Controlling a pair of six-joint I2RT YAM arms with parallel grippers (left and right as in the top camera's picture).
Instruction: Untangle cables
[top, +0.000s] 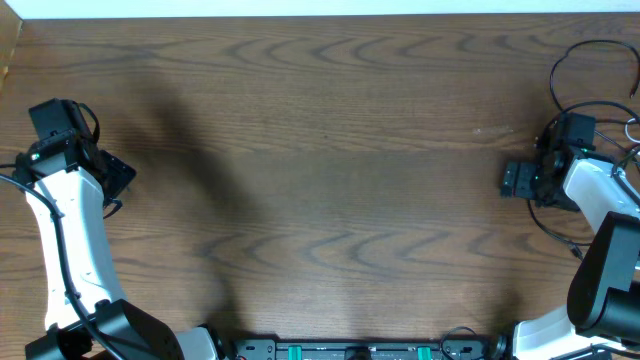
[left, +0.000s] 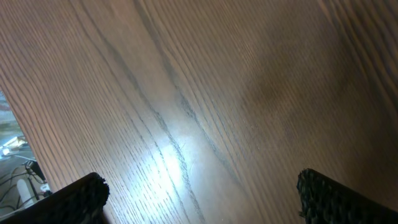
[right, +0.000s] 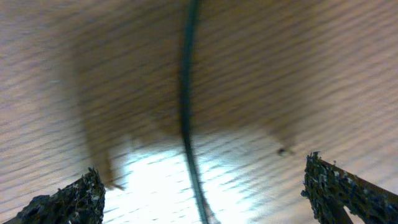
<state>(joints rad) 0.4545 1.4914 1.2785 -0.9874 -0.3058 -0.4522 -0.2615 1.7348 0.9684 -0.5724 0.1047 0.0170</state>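
Observation:
A thin black cable (top: 556, 72) loops on the table at the far right, behind my right arm; other cables show around that arm and its gripper. In the right wrist view a thin dark cable (right: 186, 106) runs straight across the wood between the fingers, touching neither. My right gripper (right: 202, 169) is open above it, and it shows in the overhead view as the right gripper (top: 520, 181) at the table's right side. My left gripper (left: 200, 179) is open over bare wood; overhead, the left gripper (top: 114, 176) is at the far left, away from any cable.
The wooden table (top: 330, 150) spans the whole view. Its left edge (left: 12, 118) shows in the left wrist view. The arm bases and a black rail (top: 350, 350) line the near edge.

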